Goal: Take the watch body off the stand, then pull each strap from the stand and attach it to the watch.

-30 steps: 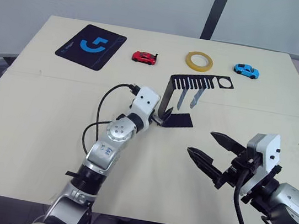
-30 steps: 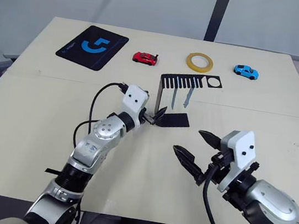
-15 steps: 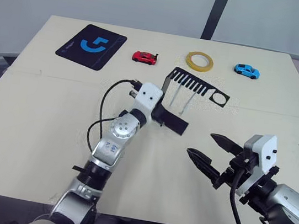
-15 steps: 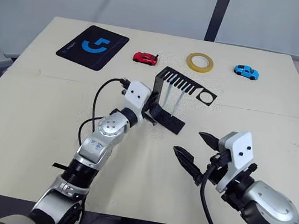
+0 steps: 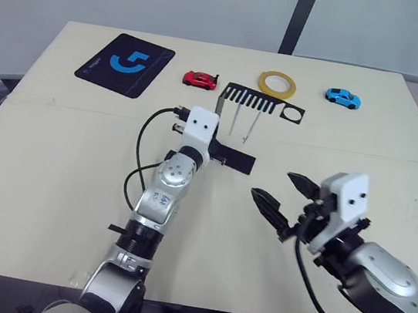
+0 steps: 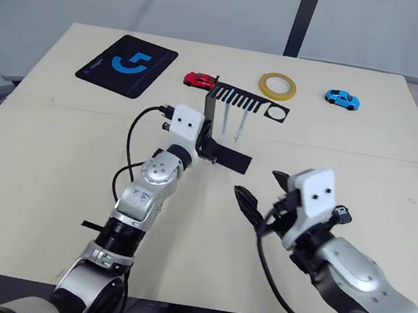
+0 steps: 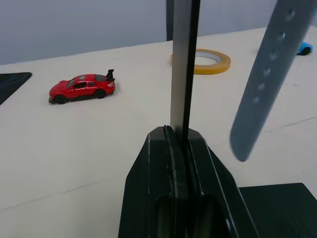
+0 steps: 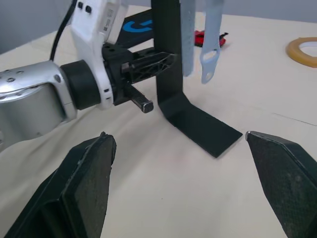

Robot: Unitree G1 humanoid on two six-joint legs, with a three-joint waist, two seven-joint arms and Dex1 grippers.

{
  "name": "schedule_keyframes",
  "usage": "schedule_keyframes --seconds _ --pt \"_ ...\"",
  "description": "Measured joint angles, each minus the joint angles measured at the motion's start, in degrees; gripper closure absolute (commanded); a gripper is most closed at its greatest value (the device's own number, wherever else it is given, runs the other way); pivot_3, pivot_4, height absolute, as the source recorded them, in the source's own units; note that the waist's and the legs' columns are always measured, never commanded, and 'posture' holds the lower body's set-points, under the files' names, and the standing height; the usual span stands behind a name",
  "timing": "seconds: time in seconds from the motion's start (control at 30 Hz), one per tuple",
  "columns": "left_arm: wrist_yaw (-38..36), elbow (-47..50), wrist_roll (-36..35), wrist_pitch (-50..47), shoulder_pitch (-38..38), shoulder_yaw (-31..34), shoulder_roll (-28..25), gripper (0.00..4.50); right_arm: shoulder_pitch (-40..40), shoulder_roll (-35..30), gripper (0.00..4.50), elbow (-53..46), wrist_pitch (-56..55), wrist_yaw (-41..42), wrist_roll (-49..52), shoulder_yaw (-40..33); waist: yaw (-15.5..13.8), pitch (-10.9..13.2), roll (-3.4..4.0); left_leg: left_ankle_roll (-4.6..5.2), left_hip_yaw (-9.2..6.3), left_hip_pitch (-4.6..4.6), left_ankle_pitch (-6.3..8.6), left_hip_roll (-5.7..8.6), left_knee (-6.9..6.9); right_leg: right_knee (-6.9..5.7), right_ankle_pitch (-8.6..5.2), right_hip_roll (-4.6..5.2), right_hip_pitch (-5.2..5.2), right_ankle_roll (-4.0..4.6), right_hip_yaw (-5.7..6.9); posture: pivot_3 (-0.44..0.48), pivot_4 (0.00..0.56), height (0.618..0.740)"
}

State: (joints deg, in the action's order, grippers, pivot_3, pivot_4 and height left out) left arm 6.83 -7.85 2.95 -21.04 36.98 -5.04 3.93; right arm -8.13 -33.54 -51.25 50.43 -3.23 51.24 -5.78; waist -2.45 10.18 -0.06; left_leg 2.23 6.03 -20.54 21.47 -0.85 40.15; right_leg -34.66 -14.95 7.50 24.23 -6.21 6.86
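Note:
The black stand [image 5: 261, 101] stands upright at mid-table, its comb-slotted top plate with the round hole pointing right. Two pale grey-blue straps [image 5: 235, 120] hang from its slots, and in the right wrist view they [image 8: 210, 43] dangle above the base. My left gripper [image 5: 215, 153] is shut on the stand's thin upright plate [image 7: 181, 69], low down by the base [image 5: 236, 159]. My right gripper [image 5: 273, 185] hangs open in front of the stand, a little right of it, with nothing between its fingers [image 8: 85, 184]. The watch body lies on the table just right of my right gripper.
At the back of the table lie a red toy car [image 5: 200, 80], a roll of yellow tape [image 5: 277, 84] and a blue toy car [image 5: 343, 97]. A black mouse pad with a blue logo [image 5: 125, 63] lies at the back left.
My left gripper has shut on the stand's upright, and the stand has shifted slightly back and left. My right gripper has come left, closer to the stand, still open.

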Motion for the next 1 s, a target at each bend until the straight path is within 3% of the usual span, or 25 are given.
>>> schedule_keyframes --seconds 0.33,0.6,1.0 --pt "4.6 -2.1 1.3 1.3 0.9 0.3 2.0 4.47 -17.6 16.6 0.0 10.1 7.6 -17.4 -12.7 9.6 1.0 0.0 -0.02 0.02 -0.06 -0.05 -0.02 0.01 0.0 -0.07 0.0 0.04 0.01 0.0 0.1 0.0 0.15 0.732" --pt "5.2 -2.1 1.8 1.5 0.9 0.1 2.4 4.47 -23.2 24.2 0.0 19.4 8.0 -19.5 -23.7 12.3 1.1 0.0 -0.02 0.04 -0.1 -0.16 -0.03 0.02 0.0 -0.06 0.0 0.06 0.08 0.0 0.19 0.0 0.15 0.732" --pt "5.9 -2.1 2.0 1.6 0.8 -0.1 2.7 4.47 -27.3 30.1 0.0 28.1 2.9 -16.7 -33.3 12.3 1.3 0.0 -0.02 0.04 -0.11 -0.21 -0.03 0.01 0.0 -0.07 0.0 0.05 0.13 0.0 0.2 0.0 0.15 0.732"
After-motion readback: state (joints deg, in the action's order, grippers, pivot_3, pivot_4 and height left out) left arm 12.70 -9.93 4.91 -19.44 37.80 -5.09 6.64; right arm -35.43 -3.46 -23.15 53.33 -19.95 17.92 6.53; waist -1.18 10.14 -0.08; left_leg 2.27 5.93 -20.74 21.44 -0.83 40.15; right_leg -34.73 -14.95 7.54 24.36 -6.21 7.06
